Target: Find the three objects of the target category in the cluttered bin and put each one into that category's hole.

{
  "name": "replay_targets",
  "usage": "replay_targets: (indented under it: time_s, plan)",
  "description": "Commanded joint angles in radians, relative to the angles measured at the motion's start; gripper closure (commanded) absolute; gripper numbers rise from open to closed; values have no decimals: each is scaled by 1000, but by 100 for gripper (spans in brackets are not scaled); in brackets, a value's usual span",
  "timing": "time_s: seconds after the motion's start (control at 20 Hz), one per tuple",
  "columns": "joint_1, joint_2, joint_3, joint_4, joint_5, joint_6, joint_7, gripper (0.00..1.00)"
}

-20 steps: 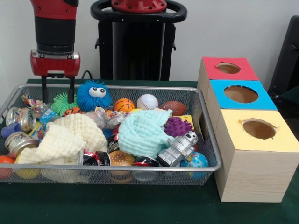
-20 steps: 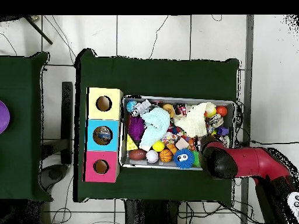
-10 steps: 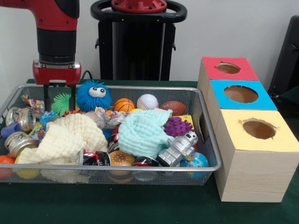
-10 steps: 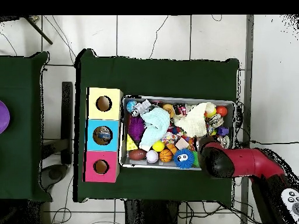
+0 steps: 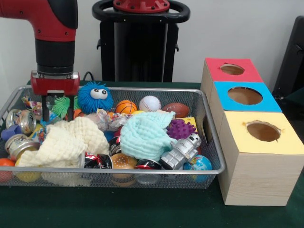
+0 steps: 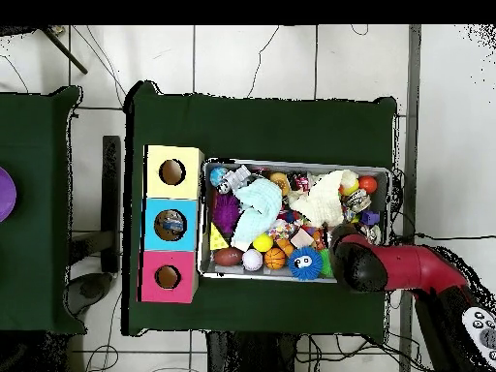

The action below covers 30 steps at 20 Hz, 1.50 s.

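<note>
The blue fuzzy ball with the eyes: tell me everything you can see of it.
The blue fuzzy ball is a round toy covered in soft rubbery-looking spikes, bright blue, with two big white googly eyes with black pupils facing the front camera. It sits on top of the clutter at the far side of the wire bin, against the rim, beside a green spiky ball and near an orange basketball. The gripper hangs just beside it, fingers apart, not touching it.

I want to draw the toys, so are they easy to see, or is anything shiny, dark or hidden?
Front view: even light, soft shadows; the fuzzy blue ball with googly eyes shows clearly, and the silver toy robot has small glints. Overhead view: toys look tiny, and the red and black arm's gripper hides the wire mesh bin's corner.
</note>
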Motion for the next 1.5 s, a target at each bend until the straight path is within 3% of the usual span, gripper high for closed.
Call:
replay_targets:
  time_s: [0.05, 0.9, 1.5]
  plan:
    - [7, 73, -34, -99, -76, -53, 30, 0]
    - [-72, 86, 45, -94, -59, -8, -95, 0]
    - [-87, 112, 30, -69, -85, -7, -99, 0]
